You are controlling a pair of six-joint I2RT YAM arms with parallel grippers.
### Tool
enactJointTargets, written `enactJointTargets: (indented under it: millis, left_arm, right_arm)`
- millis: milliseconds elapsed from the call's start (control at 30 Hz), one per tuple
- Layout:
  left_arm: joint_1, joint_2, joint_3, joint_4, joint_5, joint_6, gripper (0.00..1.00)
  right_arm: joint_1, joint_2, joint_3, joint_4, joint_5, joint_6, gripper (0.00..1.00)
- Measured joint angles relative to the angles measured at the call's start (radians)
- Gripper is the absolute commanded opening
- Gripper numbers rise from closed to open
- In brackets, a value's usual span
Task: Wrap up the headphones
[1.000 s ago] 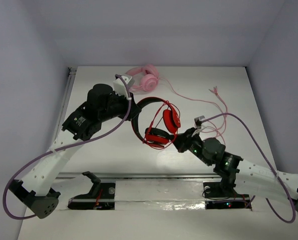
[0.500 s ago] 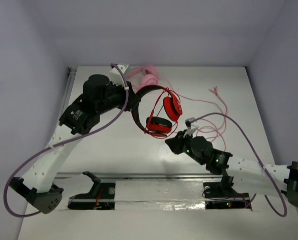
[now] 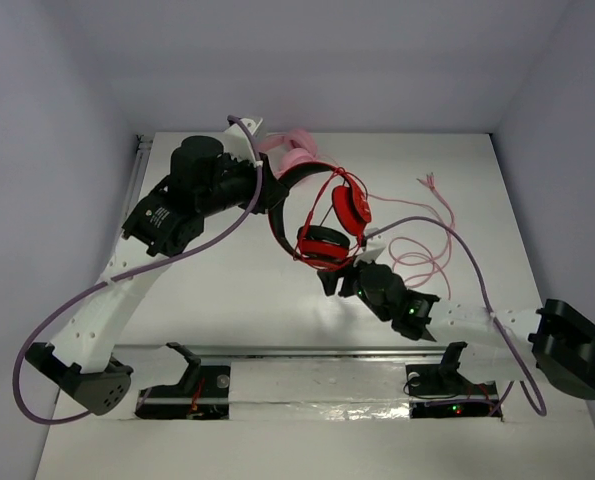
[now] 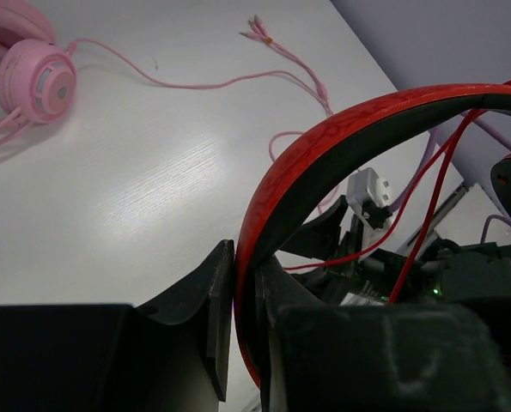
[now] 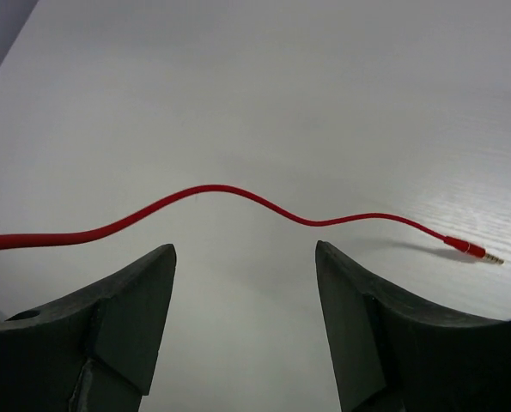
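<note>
Beside one pink headset, left claw pinches one red headphones; right claw spread wide.

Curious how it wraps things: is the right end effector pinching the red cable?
No: the right end effector has its jaws wide apart, and the red cable hangs loose beyond them, untouched.

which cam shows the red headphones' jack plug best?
Right wrist: the jack plug shows sharp beyond the open right gripper. Top external: I cannot make it out. Left wrist: only stretches of the red cable, no plug.
</note>
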Motion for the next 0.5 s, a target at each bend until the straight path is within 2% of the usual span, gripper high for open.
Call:
enactJointTargets:
  millis: [300,500]
  left_arm:
    - [0.0,0.002,0.02,-0.002,0.041,-0.021,0.0]
    - [0.0,0.007,0.037,-0.016,0.051,-0.024,0.0]
  right_arm:
    - [-0.046,0.214,0.0,0.249,0.022,-0.111,0.66]
    - [-0.046,0.205,0.003,0.303,0.06,-0.161,0.65]
